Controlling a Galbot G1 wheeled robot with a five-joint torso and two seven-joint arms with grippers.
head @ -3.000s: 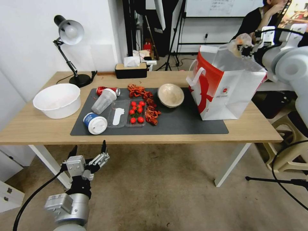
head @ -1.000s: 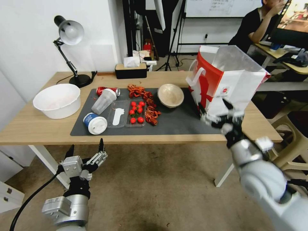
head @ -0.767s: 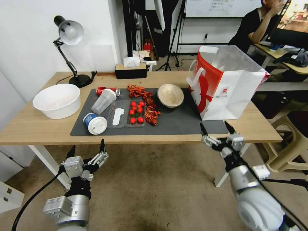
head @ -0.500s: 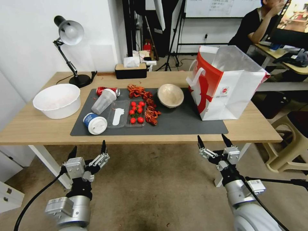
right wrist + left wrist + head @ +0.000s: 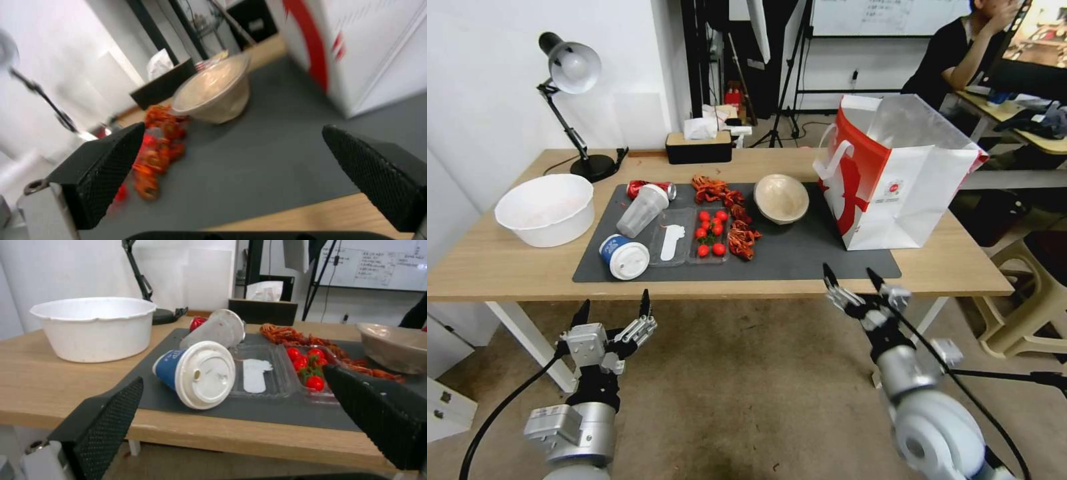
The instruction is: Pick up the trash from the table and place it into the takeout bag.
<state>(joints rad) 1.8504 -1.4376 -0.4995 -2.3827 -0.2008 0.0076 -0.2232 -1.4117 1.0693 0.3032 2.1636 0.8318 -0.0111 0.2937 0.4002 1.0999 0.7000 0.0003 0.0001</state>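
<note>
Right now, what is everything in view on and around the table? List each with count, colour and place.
takeout bag: 1, white with red sides, upright at table's right end
paper bowl: 1, beige, on mat beside bag
clear cup: 1, lying on mat's left part
lidded cup: 1, blue-white, on its side at mat's front left
can: 1, red, crushed, behind clear cup
tray: 1, clear, mid-mat, holding red tomatoes
basin: 1, white, left of mat
lamp: 1, black, back left
tissue box: 1, black, back centre
left hand: open, below table's front edge
right hand: open, at front edge near bag
</note>
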